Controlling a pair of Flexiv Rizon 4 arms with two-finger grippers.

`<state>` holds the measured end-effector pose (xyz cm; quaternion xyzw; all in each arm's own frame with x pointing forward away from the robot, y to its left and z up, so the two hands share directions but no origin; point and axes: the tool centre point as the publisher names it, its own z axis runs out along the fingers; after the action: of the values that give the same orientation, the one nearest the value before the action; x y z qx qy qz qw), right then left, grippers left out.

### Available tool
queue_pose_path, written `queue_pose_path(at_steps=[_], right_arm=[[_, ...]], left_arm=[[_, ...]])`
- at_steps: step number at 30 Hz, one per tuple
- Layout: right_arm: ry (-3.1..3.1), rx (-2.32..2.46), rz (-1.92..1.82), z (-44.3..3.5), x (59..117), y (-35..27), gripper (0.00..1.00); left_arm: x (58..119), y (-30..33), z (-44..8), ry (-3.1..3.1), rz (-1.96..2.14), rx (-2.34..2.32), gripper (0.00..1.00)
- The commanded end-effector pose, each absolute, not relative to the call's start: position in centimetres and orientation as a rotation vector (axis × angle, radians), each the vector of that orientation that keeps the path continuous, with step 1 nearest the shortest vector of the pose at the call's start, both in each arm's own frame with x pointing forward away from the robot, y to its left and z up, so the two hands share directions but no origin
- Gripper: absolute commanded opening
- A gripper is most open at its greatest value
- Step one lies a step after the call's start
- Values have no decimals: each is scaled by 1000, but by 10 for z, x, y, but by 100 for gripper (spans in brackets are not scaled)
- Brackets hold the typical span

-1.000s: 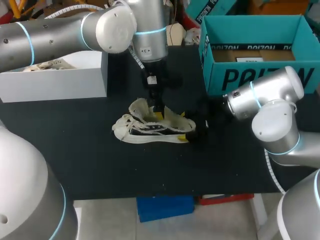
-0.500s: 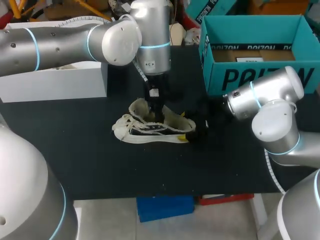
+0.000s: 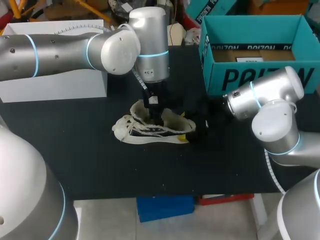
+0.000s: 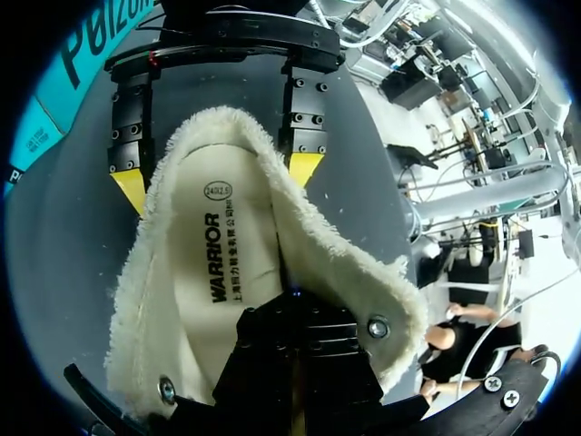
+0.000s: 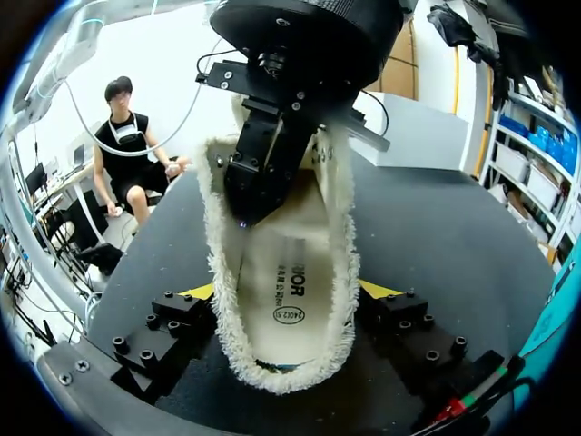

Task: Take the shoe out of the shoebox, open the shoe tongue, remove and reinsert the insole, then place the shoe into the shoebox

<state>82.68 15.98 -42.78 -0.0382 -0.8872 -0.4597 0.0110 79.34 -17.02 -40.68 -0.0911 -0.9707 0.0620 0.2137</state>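
Right gripper (image 5: 289, 291) clamps the shoe (image 3: 152, 127) at the heel, both sides; left gripper (image 5: 243, 214) sits inside over the insole (image 4: 213, 272) (grip state indeterminable).

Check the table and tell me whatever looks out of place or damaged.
Nothing looks damaged or spilled. The shoe lies outside the teal shoebox, its fleecy opening spread wide, with the right gripper clasping the heel and the left gripper reaching inside.
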Motion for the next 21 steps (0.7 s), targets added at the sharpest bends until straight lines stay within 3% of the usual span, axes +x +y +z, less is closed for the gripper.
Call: queue_pose_path(at_steps=[1, 11, 15, 18, 21], right_arm=[[-2769, -122, -1430, -427, 828, 160, 0], [-2769, -122, -1430, -427, 828, 160, 0], [-2769, -122, -1430, -427, 828, 160, 0], [-2769, -122, -1430, -427, 828, 160, 0], [-2769, -122, -1430, -427, 828, 160, 0]], left_arm=[[789, -170, -412, -2711, 180, -238, 0], [787, -171, -415, -2742, 151, -228, 0], [786, -173, -416, -2744, 142, -234, 11], [786, -173, -416, -2744, 141, -236, 34], [786, -173, -415, -2750, 133, -235, 45]])
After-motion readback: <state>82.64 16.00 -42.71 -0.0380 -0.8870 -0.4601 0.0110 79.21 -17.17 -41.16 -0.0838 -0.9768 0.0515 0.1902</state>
